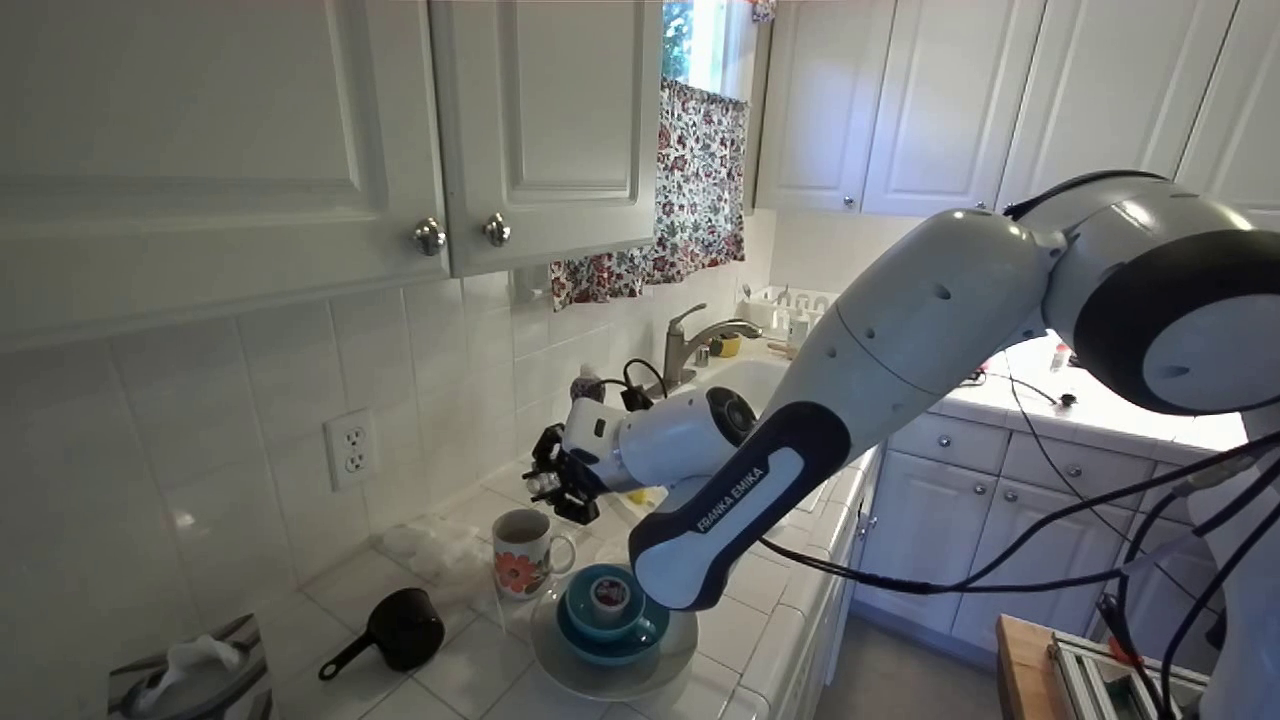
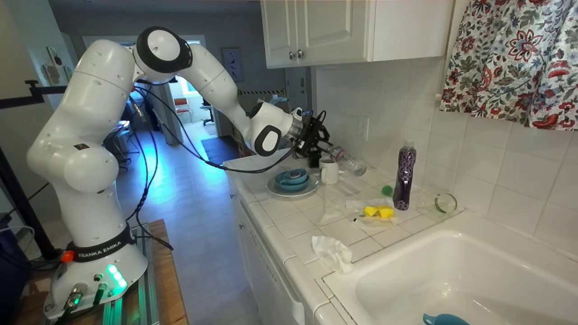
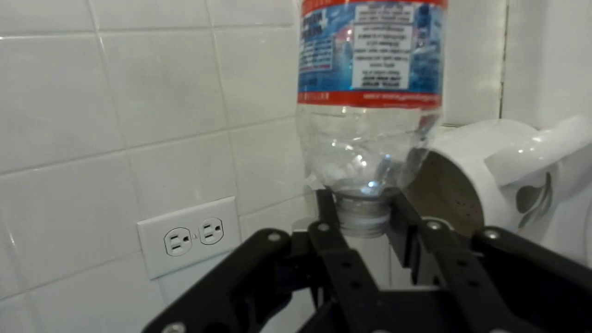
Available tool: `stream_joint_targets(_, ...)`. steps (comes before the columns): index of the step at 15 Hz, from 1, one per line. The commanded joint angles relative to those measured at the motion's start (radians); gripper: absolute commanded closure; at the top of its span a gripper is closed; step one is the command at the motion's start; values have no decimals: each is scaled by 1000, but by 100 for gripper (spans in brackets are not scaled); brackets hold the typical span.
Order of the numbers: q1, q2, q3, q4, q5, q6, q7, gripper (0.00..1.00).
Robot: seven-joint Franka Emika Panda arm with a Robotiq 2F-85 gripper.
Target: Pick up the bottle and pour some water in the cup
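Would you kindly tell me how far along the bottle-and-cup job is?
Done: the bottle is gripped by its neck and looks lifted. In hand: the gripper holds it tipped over, neck near the rim of the upright cup. Left, probably: the pour itself, since no stream shows; what the cup holds can't be told.

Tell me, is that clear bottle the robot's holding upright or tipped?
Tipped: in an exterior view, the clear bottle slants out from the gripper, which holds its neck.
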State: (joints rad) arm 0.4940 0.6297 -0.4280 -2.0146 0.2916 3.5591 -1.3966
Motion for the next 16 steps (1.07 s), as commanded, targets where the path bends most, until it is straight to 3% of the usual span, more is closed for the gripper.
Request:
stream_joint_targets(1,65,-5,-70,-2,-1,-38,-75,92)
stream_joint_targets(16,258,72,-301,17,1,-152,-165,92)
